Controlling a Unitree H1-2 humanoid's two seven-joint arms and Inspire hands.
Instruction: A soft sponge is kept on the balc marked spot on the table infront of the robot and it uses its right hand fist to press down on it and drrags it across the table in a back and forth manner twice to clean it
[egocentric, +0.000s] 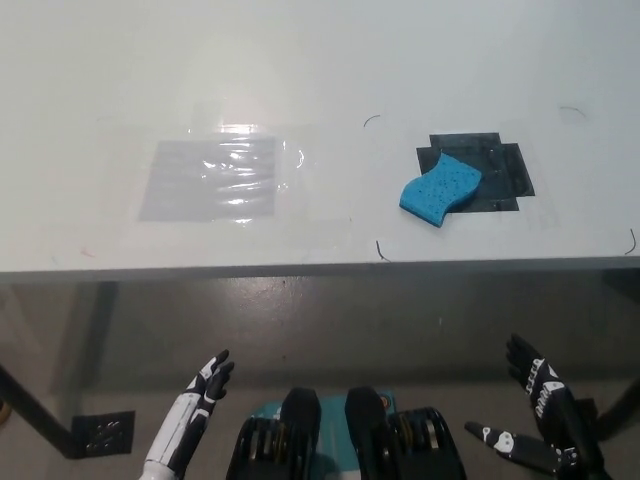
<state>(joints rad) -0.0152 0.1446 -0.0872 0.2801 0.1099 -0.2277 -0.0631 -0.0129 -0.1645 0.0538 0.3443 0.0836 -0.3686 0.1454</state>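
A blue wavy-edged sponge (440, 189) lies on the white table (300, 60), its right part over the black marked patch (490, 170) and its left end off it. My black right hand (545, 395) hangs below the table's front edge at the lower right, fingers spread, open and holding nothing. My white left hand (205, 390) rests at the lower left, also below the table edge, fingers apart and empty. Both hands are far from the sponge.
A clear plastic sheet (215, 178) is taped flat on the table left of the sponge. The table's front edge (300, 268) runs across the middle of the view. Small pen marks dot the tabletop around the black patch.
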